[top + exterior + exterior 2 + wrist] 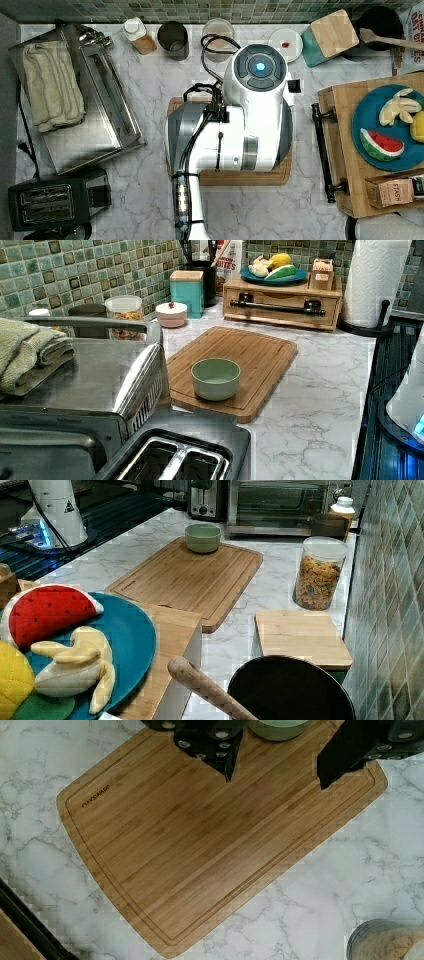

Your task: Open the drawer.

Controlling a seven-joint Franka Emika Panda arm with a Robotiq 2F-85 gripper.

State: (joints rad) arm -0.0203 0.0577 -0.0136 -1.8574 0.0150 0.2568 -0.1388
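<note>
The drawer [280,296] is the light-wood front of a low wooden box at the far end of the counter in the left view. It sits flush with the box, shut. Its long black bar handle [278,305] runs across the front on two black mounts. In the top view the handle [323,145] lies at the right, and the white arm [250,100] hovers to its left over the cutting board. In the wrist view my gripper [275,781] is open above the cutting board [200,850], nothing between its black fingers [220,750]. The handle [30,925] crosses a corner of the wrist view.
A green bowl [215,378] stands on the cutting board [250,355]. On the drawer box sit a blue plate of toy fruit [385,125] and a tea box [390,192]. A paper towel roll [372,280] stands beside the box. A toaster oven [95,100], toaster [55,200] and jars line the top view's left and back.
</note>
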